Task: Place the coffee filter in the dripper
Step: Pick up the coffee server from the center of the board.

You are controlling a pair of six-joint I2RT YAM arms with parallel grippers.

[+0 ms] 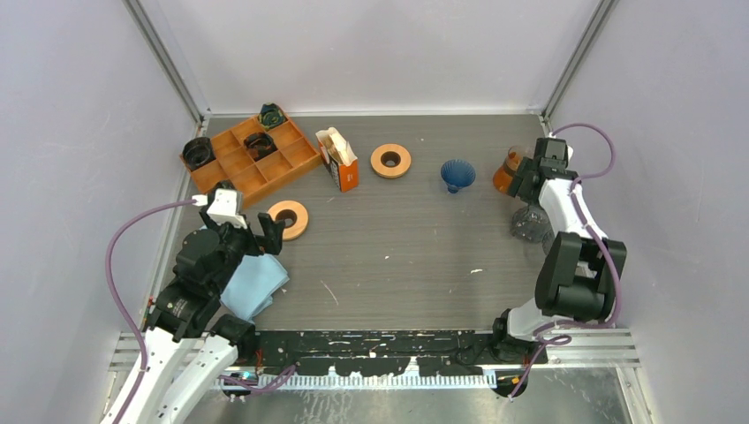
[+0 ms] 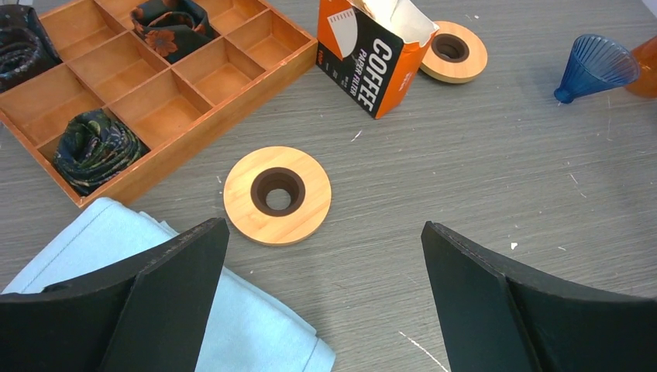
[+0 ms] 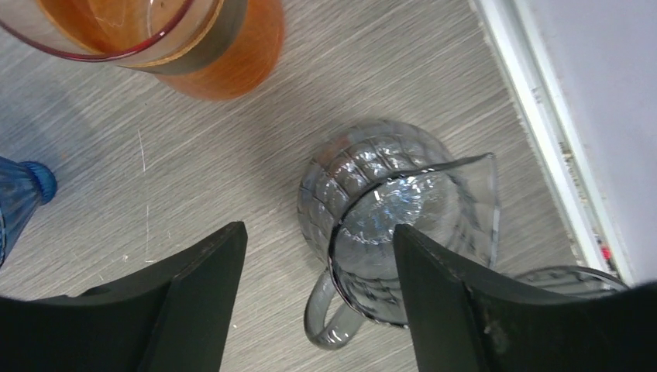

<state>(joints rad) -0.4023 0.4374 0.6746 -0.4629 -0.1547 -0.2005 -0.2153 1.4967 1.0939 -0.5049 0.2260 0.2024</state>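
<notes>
The counter [image 1: 415,256] carries the orange filter box [image 1: 340,163], top open apparently so filters [image 2: 391,17] pull out easily, and the blue dripper [image 1: 457,174] well to its right. Left gripper [image 2: 321,229] and right gripper [image 3: 318,231] both show jaws released, empty.

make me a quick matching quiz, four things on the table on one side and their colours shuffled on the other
Things:
1 paper filter box
2 dripper
3 cloth
4 glass pitcher

Colours:
a smoky grey
b orange
c light blue
d dark blue

Pairs: 1-b, 2-d, 3-c, 4-a
</notes>
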